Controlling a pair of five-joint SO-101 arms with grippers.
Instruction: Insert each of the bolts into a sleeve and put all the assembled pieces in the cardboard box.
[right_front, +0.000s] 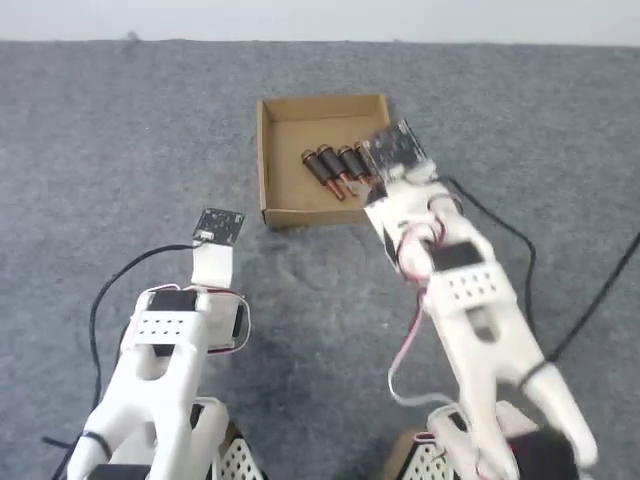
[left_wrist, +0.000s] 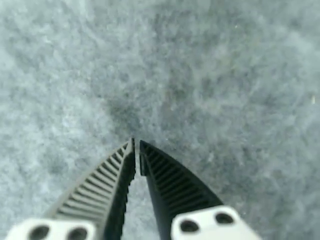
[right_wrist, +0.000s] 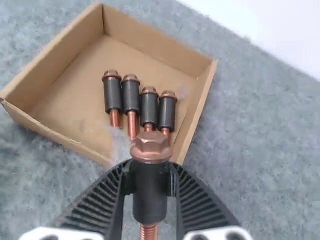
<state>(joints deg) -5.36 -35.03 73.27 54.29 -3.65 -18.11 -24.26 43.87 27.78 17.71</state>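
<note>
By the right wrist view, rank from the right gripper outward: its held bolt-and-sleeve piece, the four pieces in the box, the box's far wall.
1. Held bolt-and-sleeve piece: clamped in the right gripper.
2. Four assembled pieces: in a row inside the cardboard box.
3. Its far wall: beyond them.

Robotics lab or workshop setup: table under grey felt-like cover (right_front: 100, 150), plain white wall (right_front: 300, 18) behind, white plastic robot arms (right_front: 165, 350) with exposed wires, trailing black cables (right_front: 529, 270).

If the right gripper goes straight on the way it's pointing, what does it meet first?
Probably the cardboard box, near the four assembled pieces; the held bolt leads the right gripper. Depth is unclear.
</note>
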